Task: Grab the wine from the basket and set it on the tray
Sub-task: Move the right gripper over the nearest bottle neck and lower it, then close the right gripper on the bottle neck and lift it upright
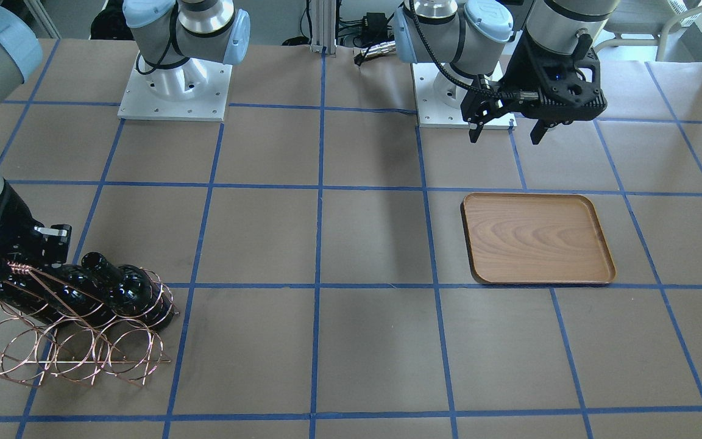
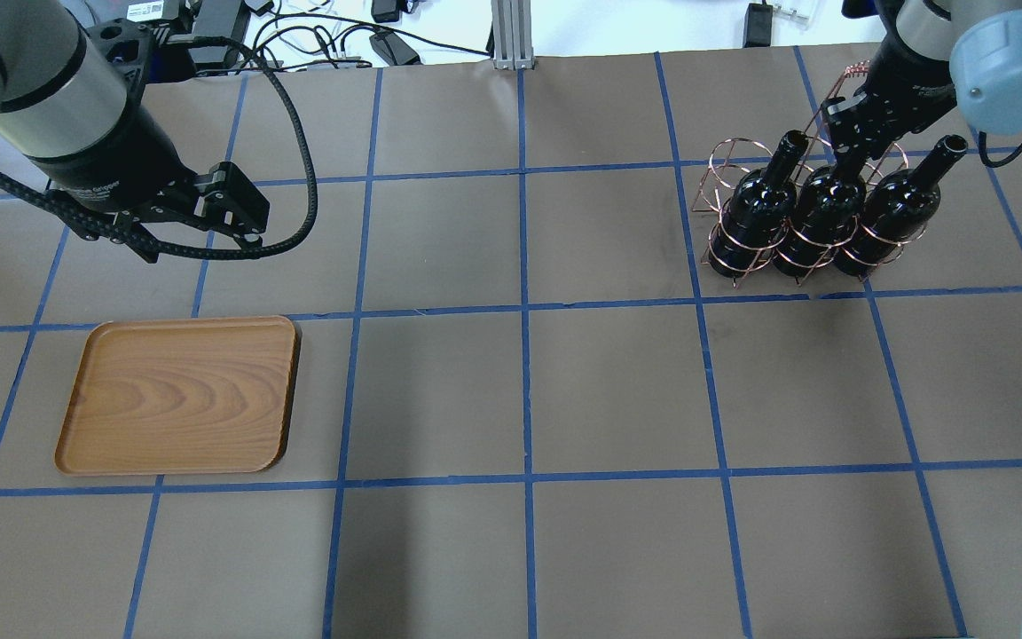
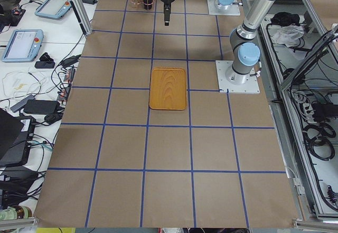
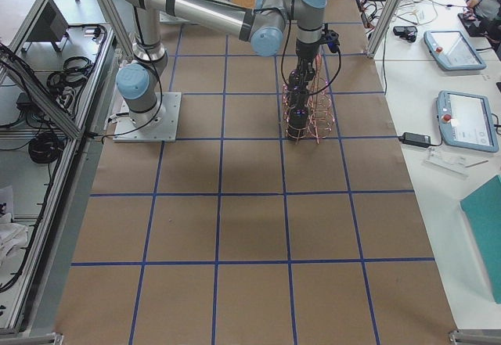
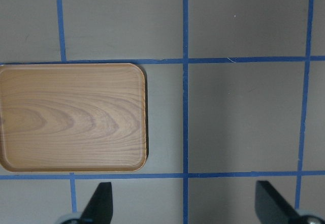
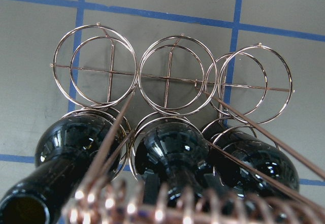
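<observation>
Three glossy black wine bottles stand side by side in the copper wire basket (image 2: 733,169) at the far right of the table. My right gripper (image 2: 844,146) is down over the middle bottle (image 2: 817,217), hiding its neck. In the right wrist view its fingers sit close on either side of that neck, behind the coiled handle (image 6: 152,203). The bottle (image 6: 172,153) still rests in its ring. The wooden tray (image 2: 178,395) lies flat at the left. My left gripper (image 2: 202,247) hangs open above bare table beside the tray, and the left wrist view shows its fingers wide apart (image 5: 185,206).
The other two bottles (image 2: 759,209) (image 2: 892,213) flank the middle one, their necks pointing up. The basket's other row of rings (image 6: 170,76) holds nothing. Blue tape lines grid the brown table. Cables and a post (image 2: 507,35) sit beyond the far edge.
</observation>
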You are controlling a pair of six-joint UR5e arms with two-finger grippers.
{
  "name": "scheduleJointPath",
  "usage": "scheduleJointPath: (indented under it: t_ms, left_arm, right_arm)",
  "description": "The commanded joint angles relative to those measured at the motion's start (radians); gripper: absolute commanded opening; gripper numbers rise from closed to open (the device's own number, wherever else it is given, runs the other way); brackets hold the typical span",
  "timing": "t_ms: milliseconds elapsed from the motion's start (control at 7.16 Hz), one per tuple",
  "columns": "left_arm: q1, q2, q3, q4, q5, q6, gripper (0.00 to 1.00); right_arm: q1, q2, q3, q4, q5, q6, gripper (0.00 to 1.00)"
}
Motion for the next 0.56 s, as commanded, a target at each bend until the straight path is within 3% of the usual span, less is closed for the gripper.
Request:
scheduleJointPath:
  t_ms: [0,419]
  left_arm:
    - [0.000,0.000,-0.001,0.000,0.000,0.000,1.00]
    - [-0.002,0.005,-0.004,-0.005,-0.002,-0.001,1.00]
  right_arm:
    - [0.001,-0.011,-0.029,0.007,0.001,-0.044,0.28]
    - [0.017,-0.136,-0.060,0.077,0.010,-0.075,0.26]
